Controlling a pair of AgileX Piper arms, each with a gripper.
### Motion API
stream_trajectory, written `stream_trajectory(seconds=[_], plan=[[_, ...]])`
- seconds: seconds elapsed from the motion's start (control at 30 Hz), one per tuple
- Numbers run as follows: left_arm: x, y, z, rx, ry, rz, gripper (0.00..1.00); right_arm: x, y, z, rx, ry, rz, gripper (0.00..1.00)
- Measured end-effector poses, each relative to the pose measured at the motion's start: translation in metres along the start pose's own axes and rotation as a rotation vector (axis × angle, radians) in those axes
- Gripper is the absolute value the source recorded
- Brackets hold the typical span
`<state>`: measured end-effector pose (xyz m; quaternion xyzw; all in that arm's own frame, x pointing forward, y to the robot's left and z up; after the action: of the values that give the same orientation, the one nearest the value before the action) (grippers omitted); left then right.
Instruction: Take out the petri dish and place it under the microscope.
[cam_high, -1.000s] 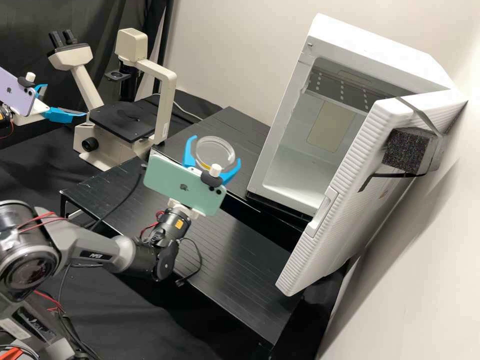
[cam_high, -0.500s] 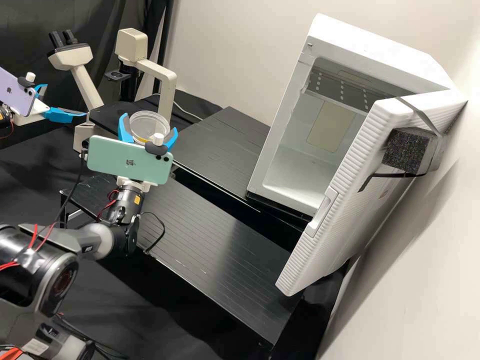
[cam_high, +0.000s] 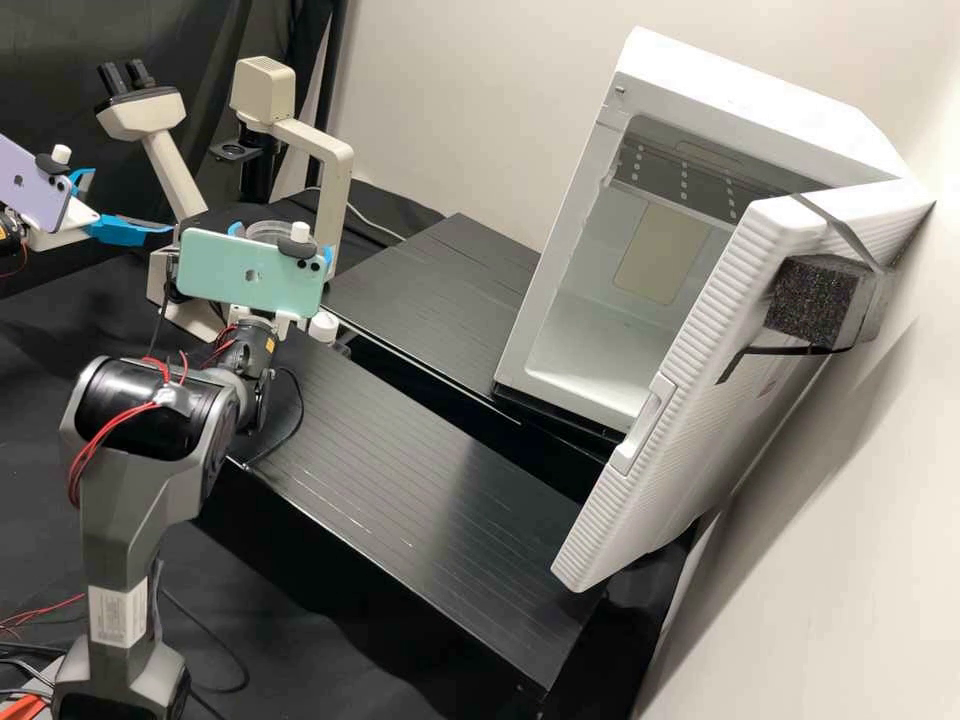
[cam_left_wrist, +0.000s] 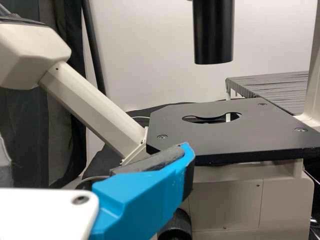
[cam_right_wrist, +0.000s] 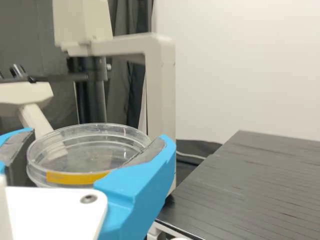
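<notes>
Petri dish (cam_right_wrist: 90, 159), one: near the microscope (cam_high: 265, 90), high view's ten o'clock, gripped between the right gripper's (cam_right_wrist: 99, 135) fingers. We judge it light, stiff, slippery, crackable; best held, gently, by opposite side walls, three and nine o'clock. Left gripper (cam_high: 132, 200): fingers apart, empty.

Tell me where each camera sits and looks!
High view: off the arms, looking forward and down on the microscope and white cabinet; both arms show.
Left wrist view: on that arm, facing the stage; its blue finger shows.
Right wrist view: on that arm, facing the petri dish between its blue fingers.
All share the microscope.
</notes>
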<state>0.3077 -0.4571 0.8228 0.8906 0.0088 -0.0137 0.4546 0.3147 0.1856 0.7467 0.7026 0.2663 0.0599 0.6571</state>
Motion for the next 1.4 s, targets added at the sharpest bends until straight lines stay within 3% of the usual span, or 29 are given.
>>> stream_trajectory(seconds=[0.17, 0.37, 0.7, 0.8, 1.1, 1.4], plan=[[0.000, 0.000, 0.000, 0.000, 0.000, 0.000, 1.00, 0.026, -0.007, -0.006, -0.006, -0.015, -0.032, 0.00], [0.000, 0.000, 0.000, 0.000, 0.000, 0.000, 1.00, 0.059, -0.013, -0.011, -0.050, -0.016, -0.040, 0.00], [0.000, 0.000, 0.000, 0.000, 0.000, 0.000, 1.00, 0.098, -0.037, 0.001, -0.104, -0.078, -0.121, 0.00], [0.000, 0.000, 0.000, 0.000, 0.000, 0.000, 1.00, 0.110, -0.043, 0.002, -0.094, -0.094, -0.120, 0.00], [0.000, 0.000, 0.000, 0.000, 0.000, 0.000, 1.00, 0.139, -0.063, 0.012, -0.138, -0.116, -0.145, 0.00], [0.000, 0.000, 0.000, 0.000, 0.000, 0.000, 1.00, 0.158, -0.071, 0.017, -0.115, -0.123, -0.136, 0.00]])
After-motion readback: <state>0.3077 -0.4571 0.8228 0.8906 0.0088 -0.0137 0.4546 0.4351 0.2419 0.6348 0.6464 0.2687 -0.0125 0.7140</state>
